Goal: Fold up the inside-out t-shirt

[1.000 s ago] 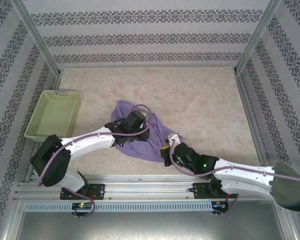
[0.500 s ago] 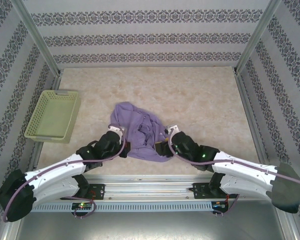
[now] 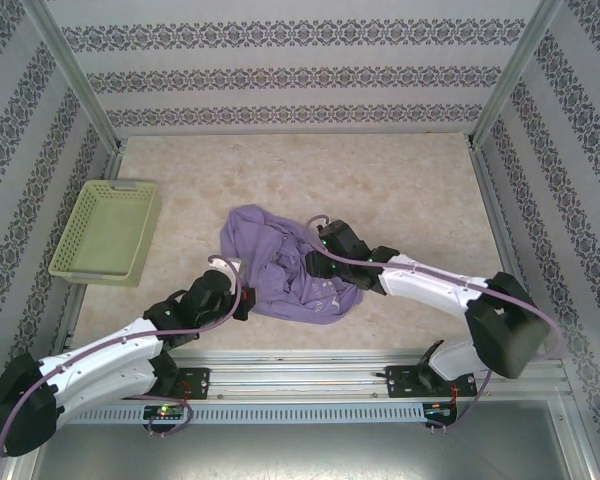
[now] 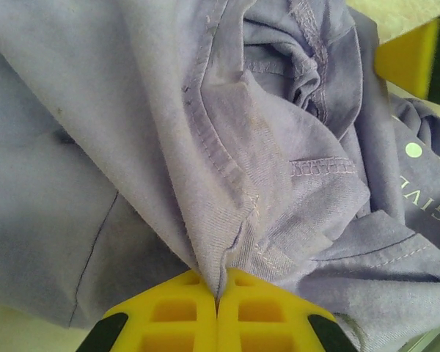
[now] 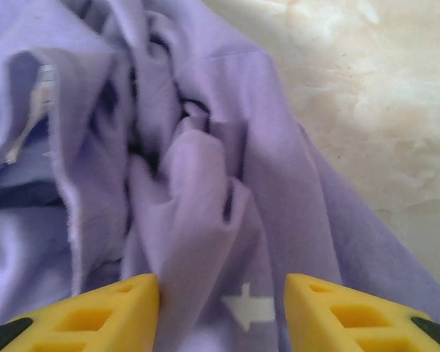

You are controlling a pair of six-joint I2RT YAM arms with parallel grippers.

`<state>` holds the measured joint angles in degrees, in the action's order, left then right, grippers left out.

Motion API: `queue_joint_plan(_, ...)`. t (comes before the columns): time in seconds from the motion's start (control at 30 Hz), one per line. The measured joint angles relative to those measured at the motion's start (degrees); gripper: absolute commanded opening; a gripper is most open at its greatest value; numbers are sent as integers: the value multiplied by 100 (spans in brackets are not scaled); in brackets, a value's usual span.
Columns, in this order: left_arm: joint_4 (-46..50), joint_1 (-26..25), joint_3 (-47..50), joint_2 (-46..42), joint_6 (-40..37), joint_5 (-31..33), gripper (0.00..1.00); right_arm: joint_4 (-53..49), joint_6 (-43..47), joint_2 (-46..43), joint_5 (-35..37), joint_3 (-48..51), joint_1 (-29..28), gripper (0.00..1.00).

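**Papered booth, marbled tabletop**

Closed in by a back wall (image 3: pixel 300 75), left wall (image 3: pixel 20 150) and right wall (image 3: pixel 580 150), all papered white with dark floral bands. Framed by slanting metal posts (image 3: pixel 75 75) at the far corners. Floored with a beige marbled tabletop (image 3: pixel 400 180), evenly lit. Edged in front by aluminium rails (image 3: pixel 300 375), flanked left by a yellow-green basket (image 3: pixel 105 235).

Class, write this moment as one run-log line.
left gripper: shut on t-shirt | right gripper: open over t-shirt | t-shirt: crumpled on table | basket: apart, left
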<state>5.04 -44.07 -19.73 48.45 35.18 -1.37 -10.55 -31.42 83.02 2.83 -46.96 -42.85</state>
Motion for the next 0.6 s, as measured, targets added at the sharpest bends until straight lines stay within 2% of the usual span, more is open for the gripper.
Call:
queue_joint_plan(0.07, 4, 0, 22, -31, -2, 15, 0, -2, 9, 173, -85, -63, 44, 38)
queue_joint_plan(0.1, 4, 0, 22, -42, -4, 20, 0, -20, 33, 254, -125, -109, 48, 31)
queue_joint_plan(0.2, 4, 24, 15, -120, -42, 31, 0, -48, 35, 509, -308, -304, 127, 0)
queue_joint_plan(0.3, 144, 107, -160, -170, -133, 9, 0, -186, 114, 691, -485, -562, 426, 0)
queue_joint_plan(0.4, 444, 291, -778, -157, -345, 20, 0, -479, 251, 413, -457, -699, 761, 0)
queue_joint_plan(0.53, 739, 979, -2249, 188, -564, -33, 0, -835, 435, -1056, -334, -848, 1224, 0)
queue_joint_plan(0.6, 785, 1626, -3213, 514, -516, -166, 0, -859, 487, -1952, -317, -1169, 1478, 0)
